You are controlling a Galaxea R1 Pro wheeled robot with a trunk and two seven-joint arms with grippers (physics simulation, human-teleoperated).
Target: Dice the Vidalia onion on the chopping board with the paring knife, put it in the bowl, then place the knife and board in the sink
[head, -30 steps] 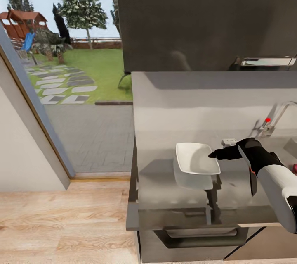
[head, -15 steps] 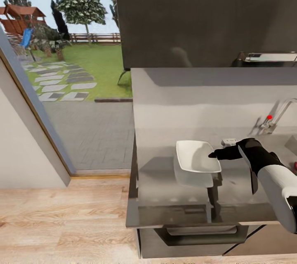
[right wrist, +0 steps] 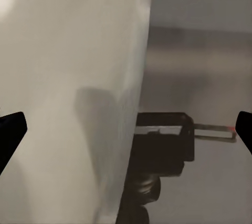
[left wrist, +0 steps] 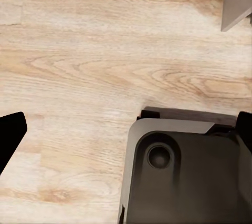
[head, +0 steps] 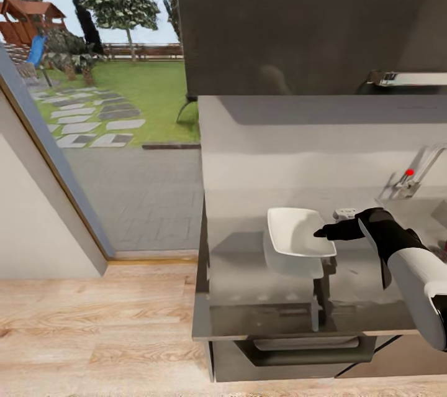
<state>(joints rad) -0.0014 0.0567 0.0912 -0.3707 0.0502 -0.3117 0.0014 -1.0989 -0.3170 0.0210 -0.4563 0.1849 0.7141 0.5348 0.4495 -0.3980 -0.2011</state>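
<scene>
Window [head: 93, 111], far left of head view: full-height glazing onto a lawn, stepping stones, trees and a play structure.

Wooden floor [head: 93, 328], lower left: pale planks. In the left wrist view the same planks [left wrist: 79, 77] lie under the left pincer [left wrist: 128, 129], whose two dark fingertips sit at opposite edges of the picture, spread wide with nothing between them; a dark rounded part of the robot base [left wrist: 184, 176] lies below.

Table [head: 248, 297], centre: glossy grey worktop, reflective, over dark cabinets.

Bowl [head: 298, 233], centre of table: white, shallow, squarish rim with rounded corners, upright, interior bare. In the right wrist view its pale wall [right wrist: 68, 92] takes up much of the near field.

Right arm, right of bowl: white forearm rising from the lower right corner, black wrist bent toward the left, right pincer [head: 323, 233] held level at the bowl's right rim. Fingers read as parted in the right wrist view, tips at opposite edges; whether they touch the rim cannot be told.

Tap [head: 417, 176], far right: chrome, red knob, at the sink's edge [head: 437, 214].

Small pinkish-red patch [head: 443, 251], at right border, partly hidden by the arm: possibly the onion, not certain.
</scene>
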